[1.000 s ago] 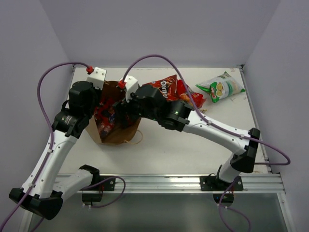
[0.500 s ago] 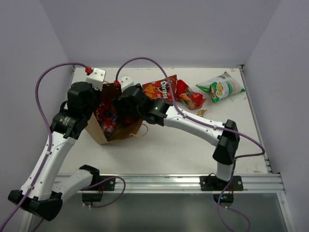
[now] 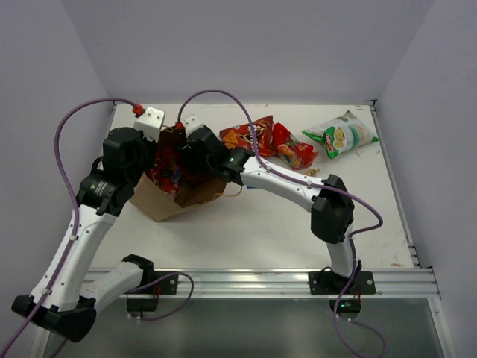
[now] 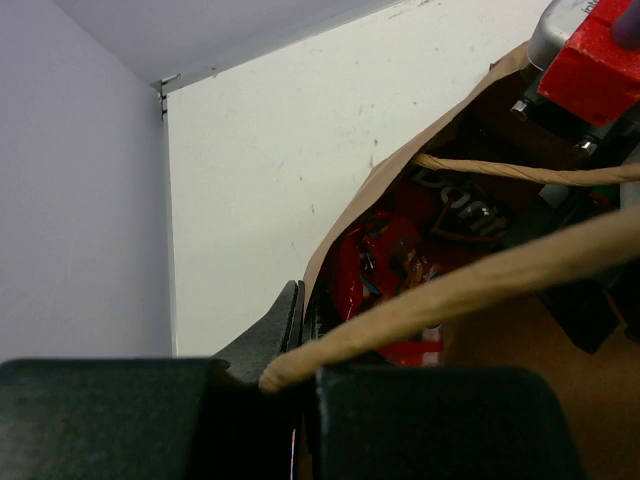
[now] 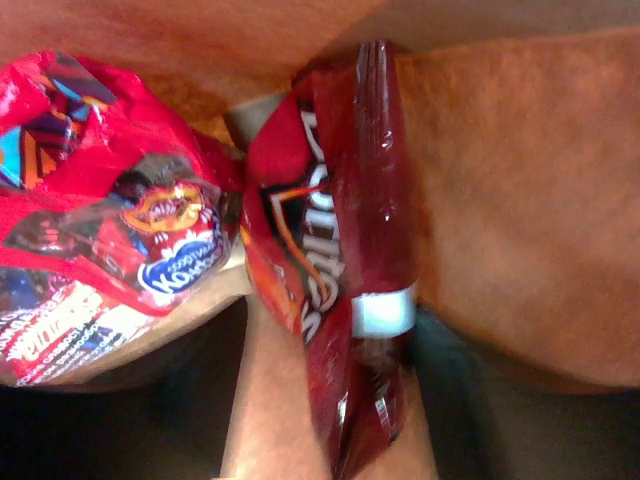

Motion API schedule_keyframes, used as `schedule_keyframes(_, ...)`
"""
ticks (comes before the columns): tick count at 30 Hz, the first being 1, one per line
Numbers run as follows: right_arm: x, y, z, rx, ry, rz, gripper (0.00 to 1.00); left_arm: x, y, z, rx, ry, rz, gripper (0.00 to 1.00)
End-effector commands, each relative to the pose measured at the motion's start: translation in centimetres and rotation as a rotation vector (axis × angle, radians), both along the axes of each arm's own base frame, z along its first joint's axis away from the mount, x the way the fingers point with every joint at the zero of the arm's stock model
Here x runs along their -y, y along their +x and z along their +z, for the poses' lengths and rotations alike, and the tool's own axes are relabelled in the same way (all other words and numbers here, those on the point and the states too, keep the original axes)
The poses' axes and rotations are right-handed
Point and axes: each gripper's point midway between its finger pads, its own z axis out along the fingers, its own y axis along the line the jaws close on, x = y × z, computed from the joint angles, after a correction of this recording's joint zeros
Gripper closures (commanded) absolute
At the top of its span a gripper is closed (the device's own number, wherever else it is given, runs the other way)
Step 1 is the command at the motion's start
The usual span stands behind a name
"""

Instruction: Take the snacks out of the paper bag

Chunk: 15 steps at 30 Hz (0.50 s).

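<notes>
My left gripper (image 4: 303, 312) clamped tight, forearm reaching forward; right arm (image 3: 287, 185) stretched leftward, wrist pitched down, jaws unreadable.

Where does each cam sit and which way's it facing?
Top external: above and behind the bases, looking down on left arm, right arm, paper bag.
Left wrist: at the bag's rim, looking in; left pincer shows, shut on rim.
Right wrist: inside the bag, facing Doritos bag; own fingers unclear.
Both wrist views share that Doritos bag.
</notes>
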Motion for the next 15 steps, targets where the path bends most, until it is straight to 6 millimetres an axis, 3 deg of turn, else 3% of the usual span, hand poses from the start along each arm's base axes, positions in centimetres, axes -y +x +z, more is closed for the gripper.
schedule_keyframes(1,-1.6,0.8,1.0,0.042,0.071,0.085,0.45,0.5,0.3,6.5,0.209,-0.091,-0.019,1.0)
schedule_keyframes(4,-2.3,0.9,1.9,0.094,0.101,0.132,0.67,0.5,0.5,6.3,0.205,-0.094,-0.012,1.0)
schedule_keyframes(5,-2.2,0.8,2.3,0.107,0.105,0.139,0.84,0.4,0.5,6.2,0.206,-0.093,-0.007,1.0)
schedule_keyframes(7,-2.1,0.7,3.4,0.141,0.118,0.155,0.98,0.2,0.6,6.0,0.202,-0.09,0.007,1.0)
schedule_keyframes(10,-1.8,-0.3,6.4,0.18,0.149,0.2,1.0,-0.2,0.9,5.6,0.194,-0.081,0.037,1.0)
schedule_keyframes(14,-1.6,-3.2,12.8,0.269,0.204,0.29,1.0,-1.1,1.3,5.1,0.182,-0.058,0.096,1.0)
schedule_keyframes(15,-1.2,-4.1,15.3,0.313,0.22,0.311,1.0,-1.3,1.4,5.1,0.182,-0.054,0.108,1.0)
